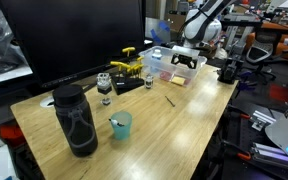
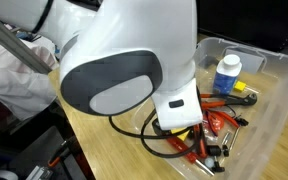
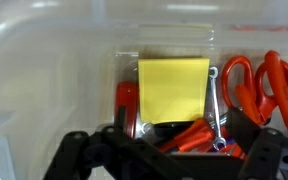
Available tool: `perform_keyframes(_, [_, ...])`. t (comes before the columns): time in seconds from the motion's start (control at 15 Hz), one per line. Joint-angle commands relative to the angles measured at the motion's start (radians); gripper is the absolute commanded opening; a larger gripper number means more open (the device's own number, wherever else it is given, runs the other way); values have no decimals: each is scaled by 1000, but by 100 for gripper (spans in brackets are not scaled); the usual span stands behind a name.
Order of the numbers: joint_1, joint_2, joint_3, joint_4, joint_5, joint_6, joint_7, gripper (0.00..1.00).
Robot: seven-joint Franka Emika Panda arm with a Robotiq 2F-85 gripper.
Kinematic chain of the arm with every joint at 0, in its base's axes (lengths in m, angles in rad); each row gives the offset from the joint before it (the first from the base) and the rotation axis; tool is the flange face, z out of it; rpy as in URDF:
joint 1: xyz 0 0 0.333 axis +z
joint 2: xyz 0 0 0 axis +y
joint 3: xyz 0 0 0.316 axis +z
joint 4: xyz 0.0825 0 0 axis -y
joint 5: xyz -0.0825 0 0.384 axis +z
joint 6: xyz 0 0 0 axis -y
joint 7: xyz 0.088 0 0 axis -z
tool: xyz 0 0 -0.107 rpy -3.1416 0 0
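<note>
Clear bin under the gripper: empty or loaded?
Loaded. In the wrist view the clear bin holds a yellow notepad, red-handled scissors and orange-handled tools; an exterior view also shows a blue-labelled white bottle inside.

Wooden table (image 1: 174, 130) bears black bottle (image 1: 76, 120), teal cup (image 1: 121, 125), clear bin (image 1: 159, 72), perhaps a pen (image 1: 169, 100).

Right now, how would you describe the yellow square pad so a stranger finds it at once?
On the wooden table, find the clear plastic bin below the pincer. The yellow pad lies in it among tools. It is the only flat yellow square there; the scissors beside it have red handles.
</note>
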Motion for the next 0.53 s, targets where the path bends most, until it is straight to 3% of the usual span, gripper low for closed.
perform_keyframes(0.0, [-3, 116, 41, 60, 90, 1, -34, 100])
perform_keyframes(0.07, [-6, 121, 52, 65, 114, -6, -43, 100])
perform_keyframes(0.13, [17, 46, 13, 9, 64, -13, -12, 100])
perform_keyframes(0.27, [25, 120, 33, 43, 98, 0, -15, 100])
perform_keyframes(0.47, [21, 135, 30, 67, 101, 0, -16, 100])
